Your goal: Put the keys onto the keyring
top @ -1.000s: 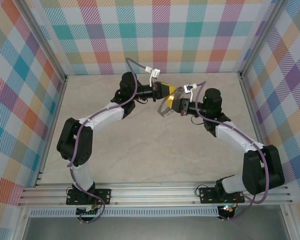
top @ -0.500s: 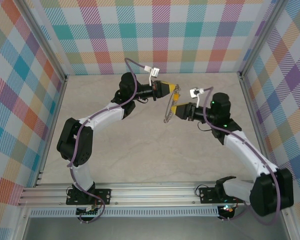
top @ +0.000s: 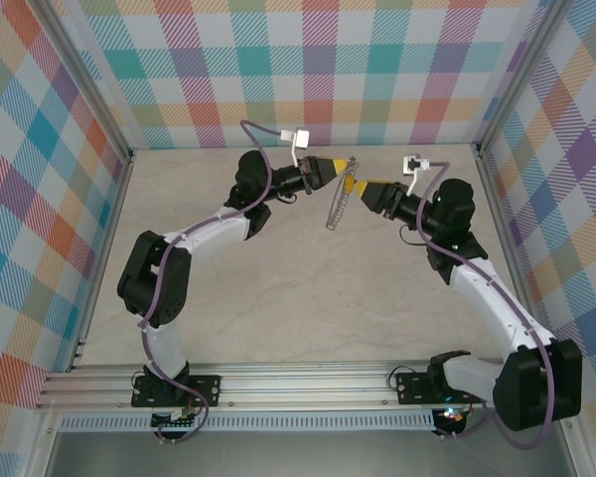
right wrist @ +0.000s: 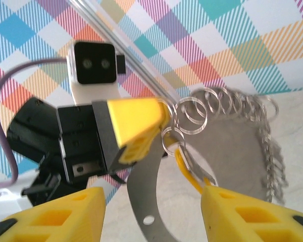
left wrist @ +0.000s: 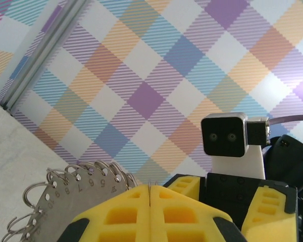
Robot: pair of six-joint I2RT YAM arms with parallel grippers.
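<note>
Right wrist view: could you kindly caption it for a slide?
Left hand grips the keyring; the yellow key sits by its rim, before the open right hand.

The keyring (top: 339, 204) hangs from my left gripper (top: 349, 164) over the far middle of the table (top: 278, 288). My right gripper (top: 363, 186) sits just right of it, the key (right wrist: 188, 170) at its rim.

The top camera looked down from above and behind the bases (top: 176, 386), far enough off to take in the whole worktop (top: 278, 288) and the checked walls (top: 318, 70). The left wrist camera (right wrist: 95, 63) sat close behind the left hand (left wrist: 149, 194), facing the right hand (left wrist: 224, 194) and the right wrist camera (left wrist: 223, 136). That one looked back the opposite way, close on the ring (right wrist: 232, 148). All three views shared the spot where the hands met.
</note>
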